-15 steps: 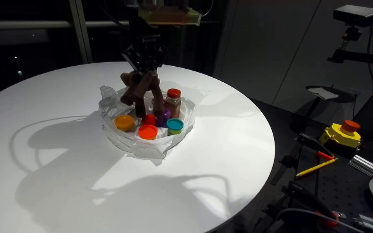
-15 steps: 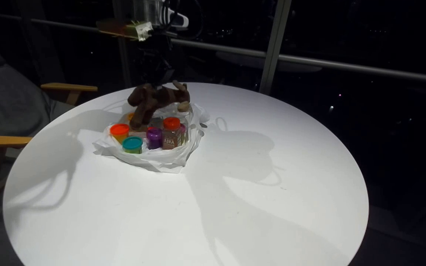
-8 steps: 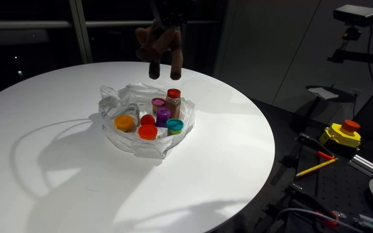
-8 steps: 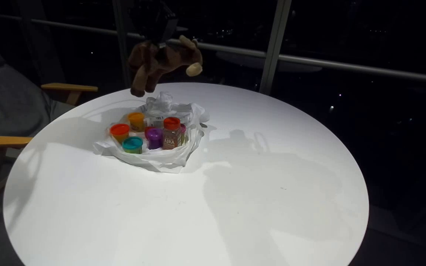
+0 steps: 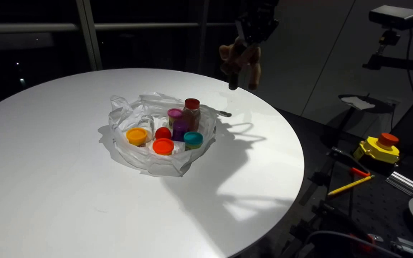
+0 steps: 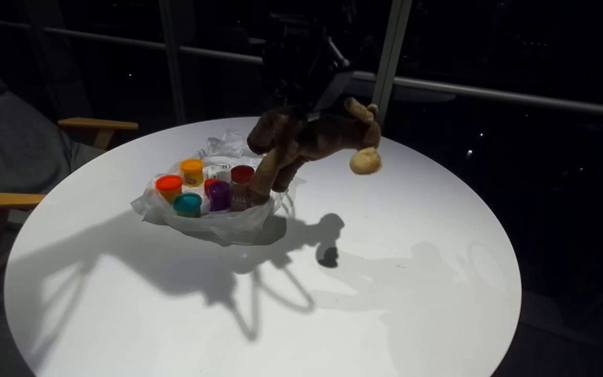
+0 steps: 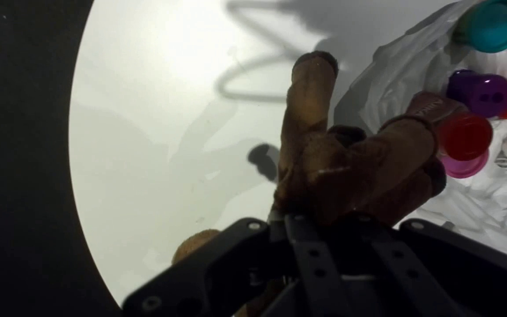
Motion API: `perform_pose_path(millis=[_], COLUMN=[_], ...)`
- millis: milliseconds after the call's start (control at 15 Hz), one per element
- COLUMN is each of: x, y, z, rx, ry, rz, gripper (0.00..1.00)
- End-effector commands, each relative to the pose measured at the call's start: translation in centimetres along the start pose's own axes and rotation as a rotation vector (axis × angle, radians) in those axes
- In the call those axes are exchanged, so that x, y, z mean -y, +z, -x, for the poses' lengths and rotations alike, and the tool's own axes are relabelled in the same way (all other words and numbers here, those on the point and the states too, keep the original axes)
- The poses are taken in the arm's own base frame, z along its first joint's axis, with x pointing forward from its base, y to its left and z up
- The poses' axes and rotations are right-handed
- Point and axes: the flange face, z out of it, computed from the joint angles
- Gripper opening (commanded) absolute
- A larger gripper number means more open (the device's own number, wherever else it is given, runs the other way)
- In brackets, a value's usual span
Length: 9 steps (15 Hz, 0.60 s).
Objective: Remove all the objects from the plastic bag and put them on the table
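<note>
In an exterior view the tabletop (image 5: 66, 200) carries a bag (image 5: 163, 165), beyond whose two o'clock the hand (image 5: 249, 41) grips a toy (image 5: 238, 59) aloft, and which holds a jar (image 5: 191, 117) at two, teal tub (image 5: 193, 139) at three, red tub (image 5: 163, 146) at six, yellow tub (image 5: 137, 136) at nine.

With the plastic bag (image 5: 163, 165) as my clock face in an exterior view, I have the gripper (image 5: 248, 41) well off toward one-thirty, pinching a brown stuffed toy (image 5: 241, 58). The bag sits open on the round white table (image 5: 66, 200), holding a round red thing (image 5: 163, 133) at the middle, a pink-lidded tub (image 5: 174, 116) at one, a red-lidded jar (image 5: 191, 117) at two, a purple thing (image 5: 180, 130) short of three, a teal-lidded tub (image 5: 193, 139) at three, a red-orange-lidded tub (image 5: 163, 146) at six, a yellow-lidded tub (image 5: 136, 136) at nine and a clear bottle (image 5: 147, 124) at ten.
</note>
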Motion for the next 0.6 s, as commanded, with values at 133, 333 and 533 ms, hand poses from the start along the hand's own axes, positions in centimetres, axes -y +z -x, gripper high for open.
perform_pose_path(millis=[133, 333, 533], x=[-0.5, 0.1, 0.2], y=[6.5, 10.8, 13.6], z=[-1.4, -1.4, -2.0], rx=[0.097, 0.166, 0.199], ry=[0.047, 0.035, 0.055], rz=[0.019, 0.079, 0.13], gripper=[0.05, 0.04, 0.3])
